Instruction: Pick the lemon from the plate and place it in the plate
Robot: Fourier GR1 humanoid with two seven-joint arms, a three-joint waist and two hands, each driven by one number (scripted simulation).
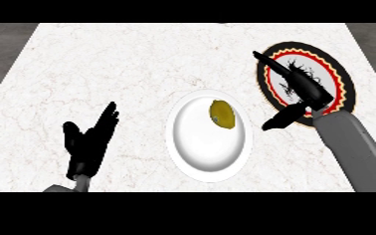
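Head view: the lemon [223, 113] lies on the white plate [206, 152], near the plate's top right side. Its long way runs up and down the view. The right hand [308, 94] is open with straight fingers, over the dark-rimmed plate [339, 77]. The lemon is just to its left. The left hand [88, 142] rests open, farther off. I think the right hand should reach.

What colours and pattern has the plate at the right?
The plate: black rim, yellow zigzag, red ring, white centre with black marks. Head view.
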